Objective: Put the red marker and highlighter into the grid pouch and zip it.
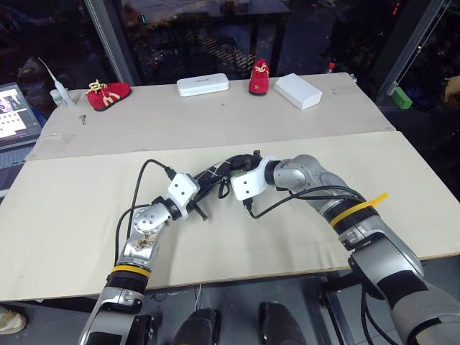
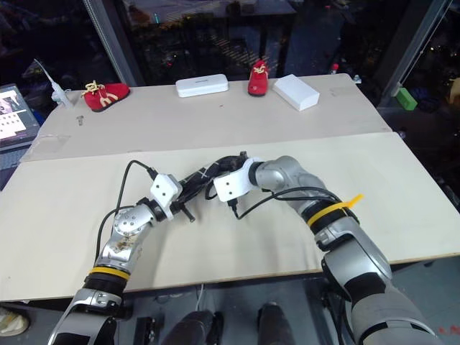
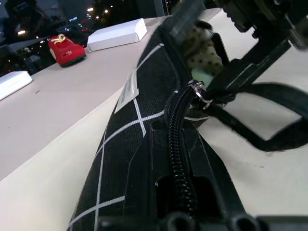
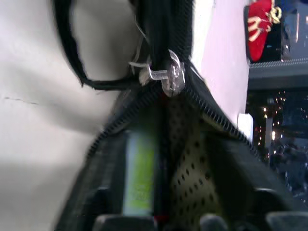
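The grid pouch (image 1: 219, 172) is held up above mid-surface (image 1: 86, 208), well clear of every edge, half-zipped, highlighter (image 4: 139, 175) visible inside. Left hand (image 1: 203, 192) is clamped on its end; right hand (image 1: 241, 164) fingers apart around the other end.

Grid pouch (image 3: 130, 144): matt black woven cloth, white printed lines, dotted fabric lining. Zipper slider (image 4: 172, 77): shiny metal; teeth black plastic; pull loop (image 3: 269, 120) matt black cord. Highlighter (image 4: 139, 173): translucent light-green plastic, smooth. Table (image 1: 86, 215): matt pale board. Slippers (image 1: 108, 94): red cloth, gold trim.
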